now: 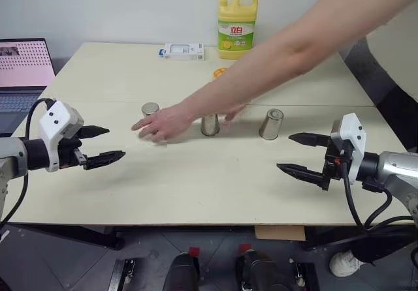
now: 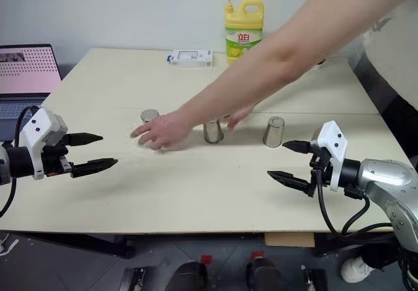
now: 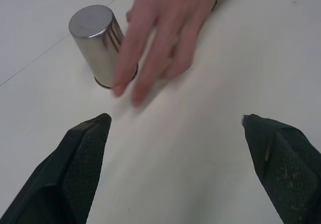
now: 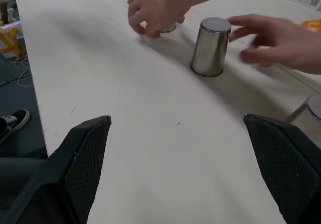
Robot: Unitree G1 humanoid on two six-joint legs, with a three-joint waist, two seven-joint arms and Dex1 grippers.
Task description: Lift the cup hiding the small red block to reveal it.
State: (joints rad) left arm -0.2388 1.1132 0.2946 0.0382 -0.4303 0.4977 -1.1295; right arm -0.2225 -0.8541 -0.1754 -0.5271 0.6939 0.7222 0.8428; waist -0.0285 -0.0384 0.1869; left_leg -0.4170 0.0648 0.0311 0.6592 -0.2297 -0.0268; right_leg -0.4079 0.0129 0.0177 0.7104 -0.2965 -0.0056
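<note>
Three upturned steel cups stand in a row across the middle of the table: the left cup (image 1: 150, 109), the middle cup (image 1: 209, 124) and the right cup (image 1: 272, 124). The small red block is hidden. A person's hand (image 1: 160, 122) lies flat on the table beside the left cup, and a second hand (image 1: 235, 113) reaches in behind the middle cup. My left gripper (image 1: 116, 143) is open, short of the left cup and empty. My right gripper (image 1: 283, 151) is open and empty, in front of the right cup. In the left wrist view, the person's fingers (image 3: 150, 48) overlap the left cup (image 3: 98, 38).
A yellow dish-soap bottle (image 1: 236, 27), a white box (image 1: 183, 51) and a small orange thing (image 1: 219, 72) sit at the back of the table. A laptop (image 1: 23, 69) stands off the left edge. The person's forearm (image 1: 294, 43) crosses above the table from the upper right.
</note>
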